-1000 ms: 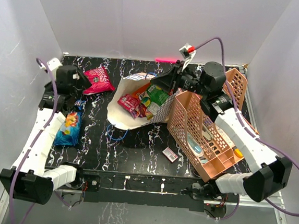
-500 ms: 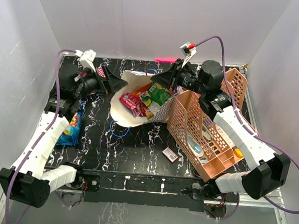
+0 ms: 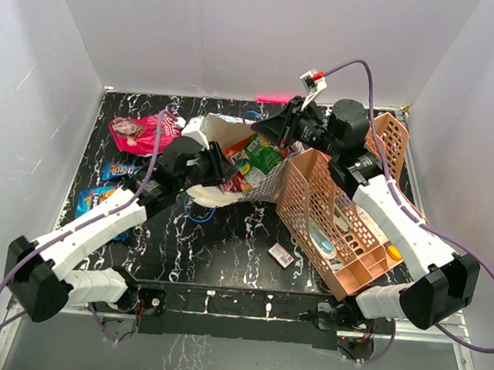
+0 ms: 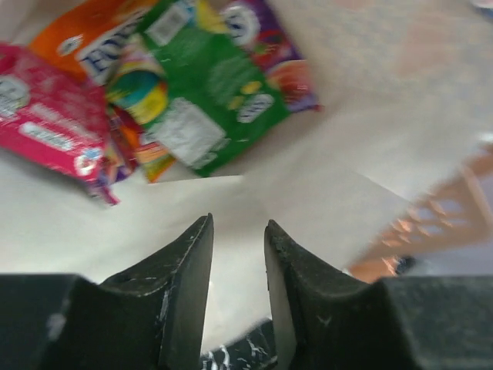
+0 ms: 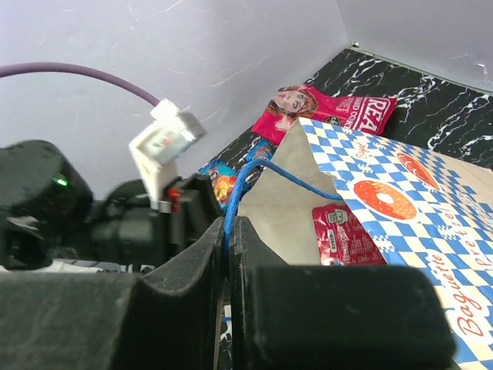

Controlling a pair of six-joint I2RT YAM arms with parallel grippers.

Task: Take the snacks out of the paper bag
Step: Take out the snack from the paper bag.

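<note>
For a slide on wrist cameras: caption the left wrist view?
Partly open left gripper at the mouth of the paper bag; green packet, pink packet, orange packet inside.

On the black marbled counter rest the paper bag, peach rack and small box. The pink-red bag and blue chip bag lie at its left.

Snacks in paper bag, rack just right, small box in front.

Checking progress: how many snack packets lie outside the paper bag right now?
3: the pink-red bag at the far left, a small blue packet, and the blue chip bag nearer along the left edge, partly covered by the left arm. Others may be hidden.
</note>
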